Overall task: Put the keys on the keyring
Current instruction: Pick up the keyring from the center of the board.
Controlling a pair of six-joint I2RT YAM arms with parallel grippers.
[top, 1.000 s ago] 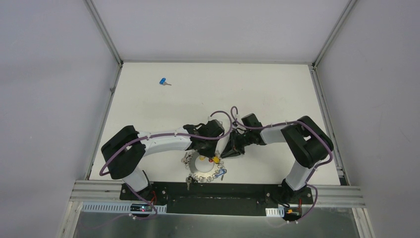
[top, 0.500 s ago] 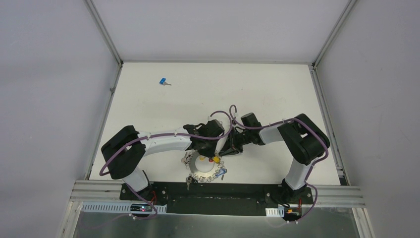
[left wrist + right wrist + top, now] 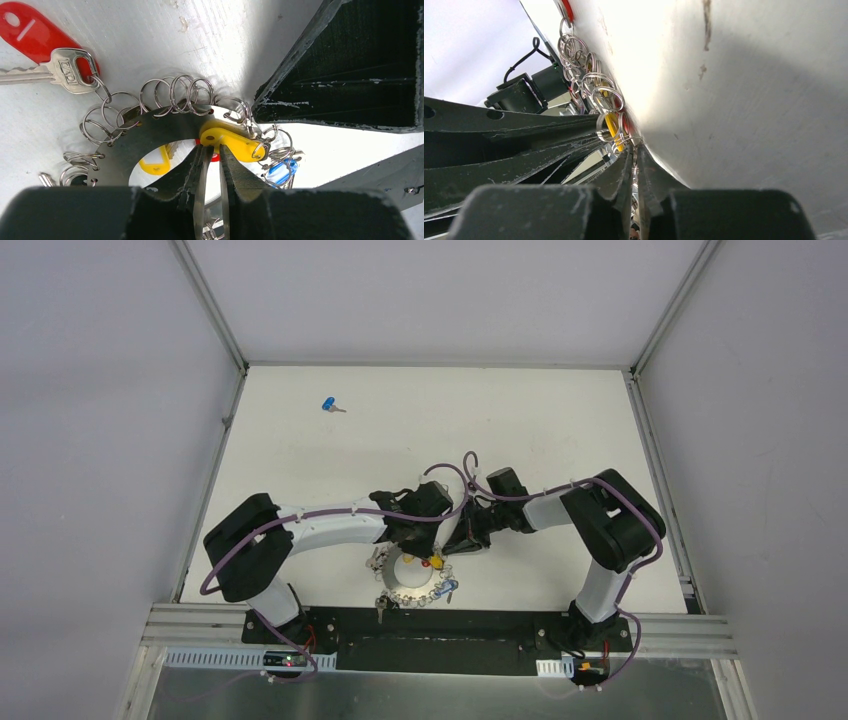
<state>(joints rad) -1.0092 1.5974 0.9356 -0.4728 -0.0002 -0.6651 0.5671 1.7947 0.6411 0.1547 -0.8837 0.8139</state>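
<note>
Flat on the white table [image 3: 520,430], close to its near edge, in the middle between the two arms: the big grey metal keyring [image 3: 150,136], with lots of little silver wire rings [image 3: 175,95] and small keys all round it. At its far-right part, a yellow plastic key head [image 3: 232,142], with a little ring at one end, right at the big ring's edge. Just beside that head, the left gripper [image 3: 212,151], its two thin tips very close with only a slim gap; cannot tell if anything is pinched there. On the right of it, the right gripper [image 3: 634,157], tips pressed tight together, poking in at the same bunch of little rings; cannot tell if anything is caught between them. Also on the keyring, a silver key with a long red plastic tag [image 3: 30,32]. Way off at the far left of the table, all alone, a small silver key with a blue plastic head [image 3: 330,405], well apart from both grippers.
</note>
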